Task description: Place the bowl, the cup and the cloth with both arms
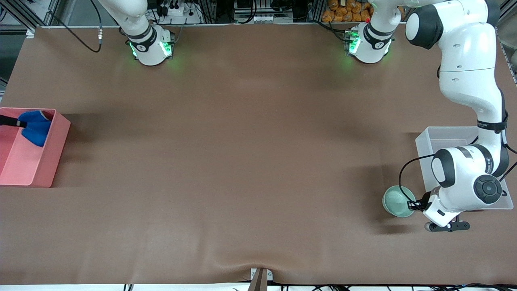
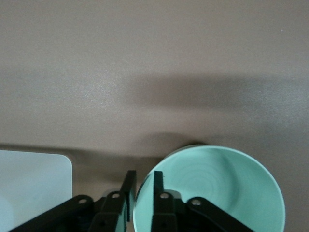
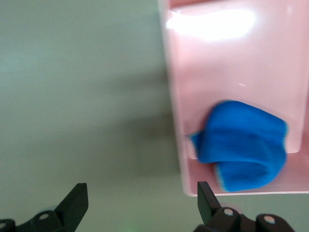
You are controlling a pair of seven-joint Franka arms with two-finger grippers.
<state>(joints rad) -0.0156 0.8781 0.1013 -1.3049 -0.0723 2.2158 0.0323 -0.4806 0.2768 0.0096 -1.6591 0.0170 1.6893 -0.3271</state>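
The pale mint-green bowl (image 1: 398,201) is beside the near corner of a clear bin (image 1: 444,139), toward the left arm's end of the table. My left gripper (image 1: 416,205) is closing on the bowl's rim, with one finger inside and one outside. The left wrist view shows the same fingers around the bowl's rim. The blue cloth (image 1: 36,127) lies bunched in a pink bin (image 1: 56,149) toward the right arm's end. My right gripper (image 3: 142,203) is open and empty, up over the pink bin's edge, with the cloth (image 3: 241,150) below it. The yellow cup is out of view.
The clear bin (image 2: 34,183) is partly hidden under the left arm's wrist. The pink bin (image 3: 231,72) holds only the cloth. Brown table mat spans the space between the two bins. Both arm bases stand along the table's edge farthest from the front camera.
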